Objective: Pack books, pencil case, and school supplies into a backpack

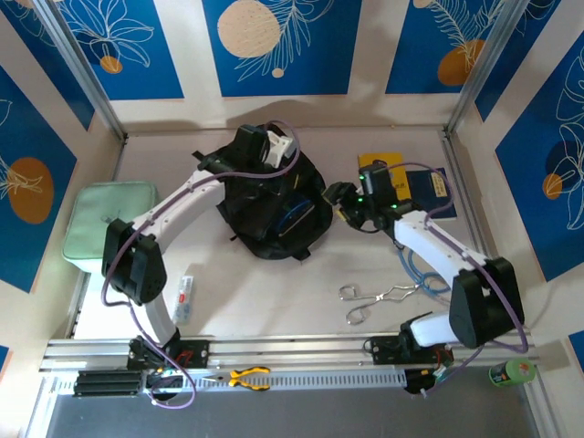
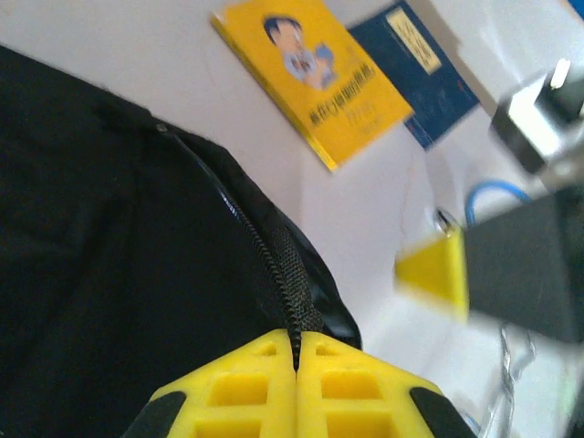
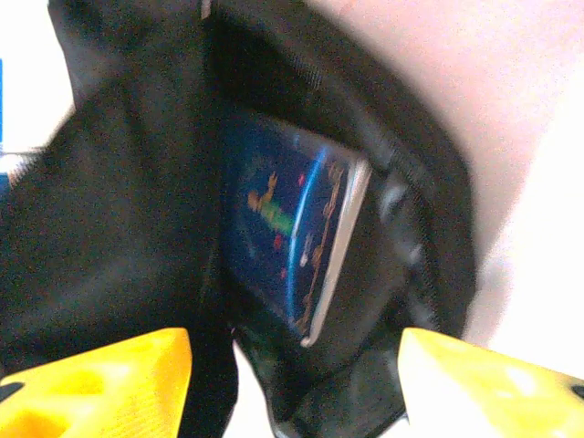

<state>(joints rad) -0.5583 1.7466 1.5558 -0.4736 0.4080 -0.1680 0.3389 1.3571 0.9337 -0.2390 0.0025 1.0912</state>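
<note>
We see the backpack (image 1: 274,214) lying in the middle of the table (image 1: 274,292), its opening turned to the right. Our left gripper (image 2: 297,351) is clenched on the backpack's zip edge at the far rim, the yellow fingers (image 2: 246,388) pressed together with the zip strip caught between them.

Our right gripper (image 3: 297,365) is released, its jaws wide apart with nothing between them, and it sits just outside the opening on the bag's right side. Straight ahead of it, inside the bag, the blue book (image 3: 292,246) stands on edge against the inner wall, apart from both fingers.

The yellow book (image 2: 310,73) and the navy book (image 2: 415,73) lie flat on the table just beside each other, to the right of the backpack and beyond the right gripper. The top view shows them partly under the right arm.
</note>
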